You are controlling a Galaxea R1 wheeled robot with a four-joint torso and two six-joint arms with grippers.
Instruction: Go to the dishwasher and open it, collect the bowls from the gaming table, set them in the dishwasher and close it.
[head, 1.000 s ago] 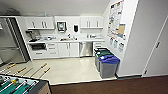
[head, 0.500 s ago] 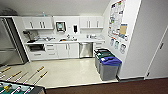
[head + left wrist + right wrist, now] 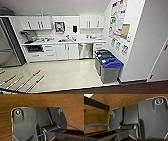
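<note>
- You are looking from the head view into a kitchenette; the dishwasher point(image 3: 85, 50), with its brushed steel front, is shut and sits under the surface point(image 3: 75, 41) along the far wall.
- White drawers point(image 3: 49, 52) and cabinet doors point(image 3: 67, 51) stand to the dishwasher's left, more drawers to its right.
- Recycling bins point(image 3: 108, 65) stand against the right wall, the nearest one with a blue lid, a little nearer to you than the dishwasher.
- Rods with handles point(image 3: 27, 80) of the table-football table poke in at the lower left.
- Posters point(image 3: 117, 18) hang on the right wall above the bins.
- Your wrist views both look at a brown wood-grain surface point(image 3: 41, 101), with a thin blue cable point(image 3: 52, 130) crossing the robot's own dark plate.
- Left tool and right tool: you cannot tell from these views whether either is released or clenched.
</note>
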